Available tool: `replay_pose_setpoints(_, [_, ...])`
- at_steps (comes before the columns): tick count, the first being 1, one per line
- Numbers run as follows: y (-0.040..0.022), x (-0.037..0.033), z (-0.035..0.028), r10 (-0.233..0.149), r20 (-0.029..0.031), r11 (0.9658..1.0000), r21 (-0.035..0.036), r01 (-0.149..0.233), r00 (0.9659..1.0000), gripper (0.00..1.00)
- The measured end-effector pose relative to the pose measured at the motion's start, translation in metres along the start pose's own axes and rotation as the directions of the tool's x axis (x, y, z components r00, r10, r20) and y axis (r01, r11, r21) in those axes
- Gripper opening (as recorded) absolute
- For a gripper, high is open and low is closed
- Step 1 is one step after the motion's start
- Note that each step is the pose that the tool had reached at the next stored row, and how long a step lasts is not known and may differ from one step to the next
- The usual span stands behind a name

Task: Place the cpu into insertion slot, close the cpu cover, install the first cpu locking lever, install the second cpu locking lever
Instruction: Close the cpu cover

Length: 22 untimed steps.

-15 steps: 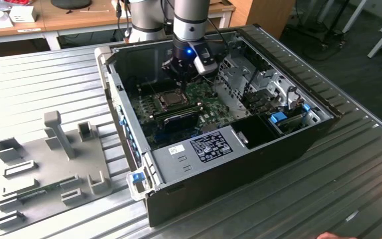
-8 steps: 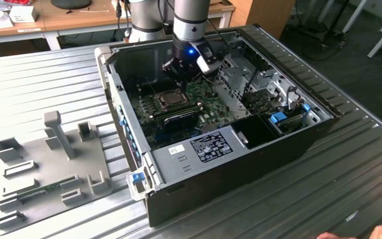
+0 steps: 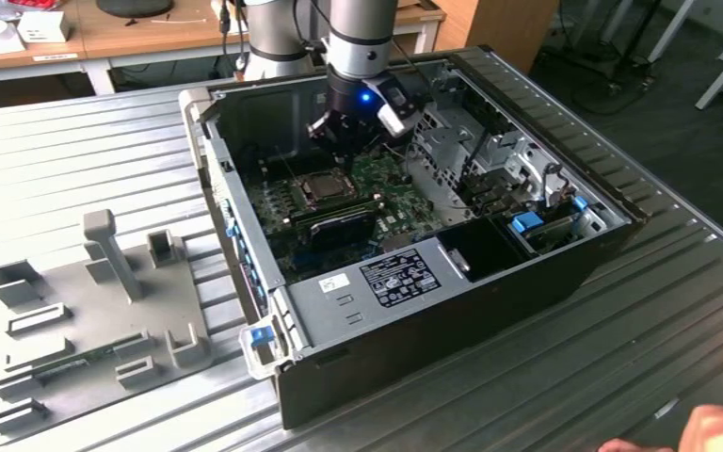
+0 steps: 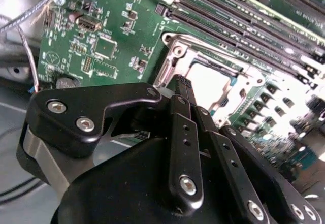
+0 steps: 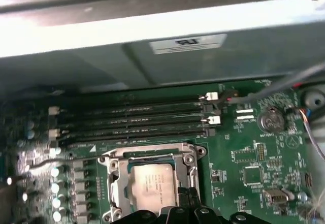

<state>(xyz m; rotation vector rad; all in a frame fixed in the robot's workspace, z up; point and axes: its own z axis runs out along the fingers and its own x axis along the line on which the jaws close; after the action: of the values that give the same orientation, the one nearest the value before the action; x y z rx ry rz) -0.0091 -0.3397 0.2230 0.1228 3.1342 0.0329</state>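
The arm is reaching down into the open computer case [image 3: 462, 330] lying on the ribbed metal worktop [image 3: 663, 311], and its pincer [image 3: 340, 141] is hanging low over the green board [image 5: 254, 153]. In both wrist views its fingers [image 4: 179, 117] are pressing together, closed, with nothing showing between them and their tips just beside the socket [image 5: 198, 153]. The cpu [image 5: 151, 183] is sitting in that socket, with the silver cover [image 5: 117, 188] lying down around it. Long black memory slots [image 5: 132, 120] are running just beside it. A grey moulded tray [image 3: 86, 311] is lying on the worktop, at the exterior view's left of the case.
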Motion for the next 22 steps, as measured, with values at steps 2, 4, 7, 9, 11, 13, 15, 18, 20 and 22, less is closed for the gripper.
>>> replay_pose_setpoints(2, [0.0000,0.0000,0.0001,-0.036,-0.0008,0.9994,-0.0002,0.036,0.9994,0.11])
replay_pose_setpoints(4, [0.0000,0.0000,0.0002,-0.067,-0.0014,0.9978,-0.0003,0.067,0.9978,0.11])
replay_pose_setpoints(7, [-0.0002,0.0022,0.0003,-0.087,-0.0018,0.9962,-0.0004,0.087,0.9962,0.11])
replay_pose_setpoints(9, [-0.0004,0.0055,0.0004,-0.092,-0.0018,0.9958,-0.0006,0.092,0.9958,0.11])
replay_pose_setpoints(11, [-0.0007,0.0093,0.0005,-0.096,-0.0019,0.9954,-0.0005,0.096,0.9954,0.11])
replay_pose_setpoints(13, [-0.0010,0.0130,0.0006,-0.099,-0.0021,0.9951,-0.0005,0.099,0.9951,0.11])
replay_pose_setpoints(15, [-0.0012,0.0158,0.0007,-0.102,-0.0021,0.9948,-0.0005,0.102,0.9948,0.11])
replay_pose_setpoints(18, [-0.0016,0.0206,0.0010,-0.105,-0.0022,0.9945,-0.0002,0.105,0.9945,0.11])
replay_pose_setpoints(20, [-0.0019,0.0244,0.0011,-0.106,-0.0023,0.9943,0.0007,0.106,0.9943,0.11])
replay_pose_setpoints(22, [-0.0022,0.0282,0.0013,-0.108,-0.0023,0.9942,0.0015,0.108,0.9942,0.11])
